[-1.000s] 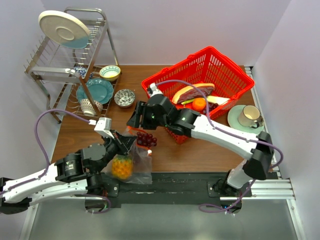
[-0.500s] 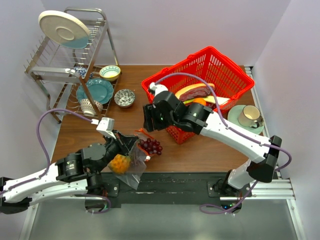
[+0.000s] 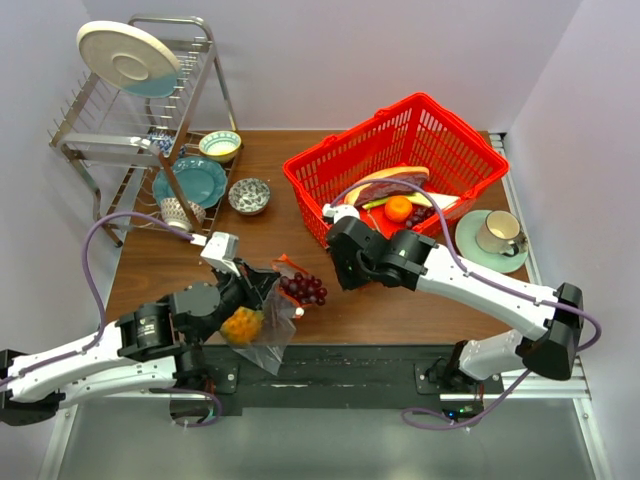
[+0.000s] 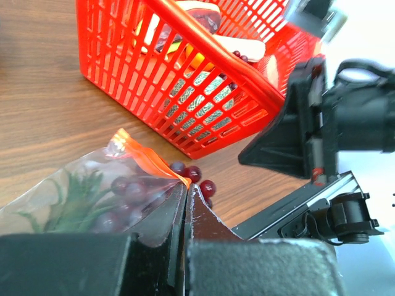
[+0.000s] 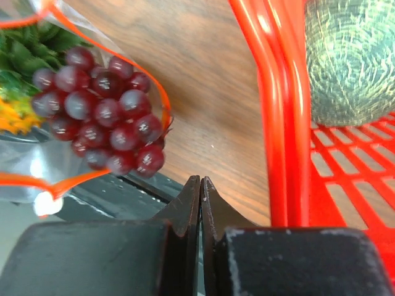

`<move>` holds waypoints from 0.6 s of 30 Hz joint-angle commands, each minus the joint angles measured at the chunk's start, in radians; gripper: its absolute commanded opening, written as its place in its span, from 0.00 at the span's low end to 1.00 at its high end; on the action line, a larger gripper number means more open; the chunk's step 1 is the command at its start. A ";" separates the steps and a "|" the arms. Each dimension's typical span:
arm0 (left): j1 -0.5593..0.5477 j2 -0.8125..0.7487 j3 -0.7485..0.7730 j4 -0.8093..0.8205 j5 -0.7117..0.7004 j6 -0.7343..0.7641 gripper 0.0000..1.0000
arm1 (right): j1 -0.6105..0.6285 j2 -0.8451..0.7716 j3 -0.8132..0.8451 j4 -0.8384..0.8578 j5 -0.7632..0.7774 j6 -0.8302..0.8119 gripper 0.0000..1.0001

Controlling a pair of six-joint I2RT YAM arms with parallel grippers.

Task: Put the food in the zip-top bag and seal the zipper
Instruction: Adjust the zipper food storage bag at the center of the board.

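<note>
Both closed: left jaws pinch the zip-top bag, right jaws empty near the grape bunch at its mouth.

- One zip-top bag, at the left gripper tips.
- One pineapple.
- Two grape bunches.
- One red basket.
- Two bowls: pale bowl, patterned bowl.
- Three plates: teal plate, white plate, pale green plate.
- Two cups: white cup, striped cup.
</note>
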 commanded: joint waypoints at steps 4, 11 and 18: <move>0.000 0.011 0.082 0.072 0.007 0.029 0.00 | 0.005 0.002 -0.067 0.091 0.034 0.018 0.00; 0.001 0.014 0.100 0.077 0.009 0.038 0.00 | 0.035 0.059 -0.035 0.131 -0.014 0.000 0.09; 0.001 0.033 0.111 0.074 0.006 0.041 0.00 | 0.112 0.085 -0.015 0.154 -0.024 0.017 0.62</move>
